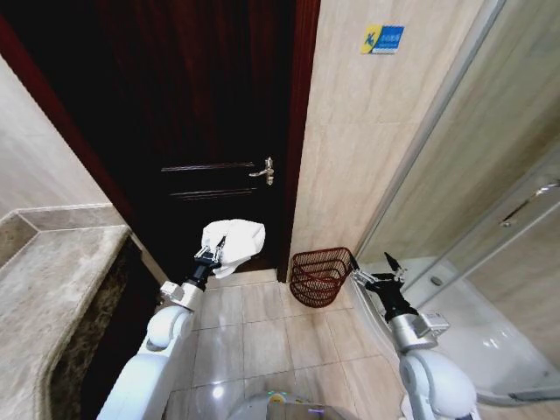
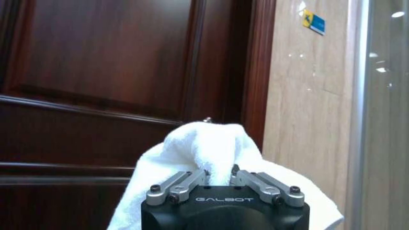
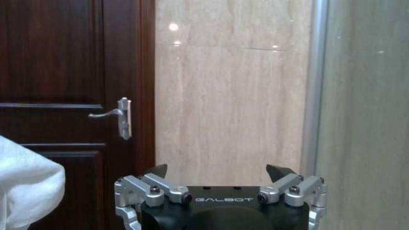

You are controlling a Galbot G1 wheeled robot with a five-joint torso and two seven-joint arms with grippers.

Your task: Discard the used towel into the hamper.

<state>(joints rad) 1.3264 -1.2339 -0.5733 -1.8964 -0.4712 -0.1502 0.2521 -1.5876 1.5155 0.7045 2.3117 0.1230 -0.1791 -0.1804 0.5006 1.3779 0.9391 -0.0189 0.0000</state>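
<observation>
Left wrist view: left gripper (image 2: 219,178) pinched on a bunched fold of the towel (image 2: 211,148), rest of the cloth spilling around both fingers. Head view puts that gripper (image 1: 213,252) raised in front of the dark door (image 1: 201,105), towel (image 1: 233,239) held above the floor, well left of the hamper (image 1: 322,276) by the door frame. Towel looks soft, light, floppy; no fragility, but a loose hem could snag the hamper's open weave. A pinch on a thick bunch should hold better than an edge. Right gripper (image 1: 385,276) sits just beside the hamper rim, fingers spread, empty.
</observation>
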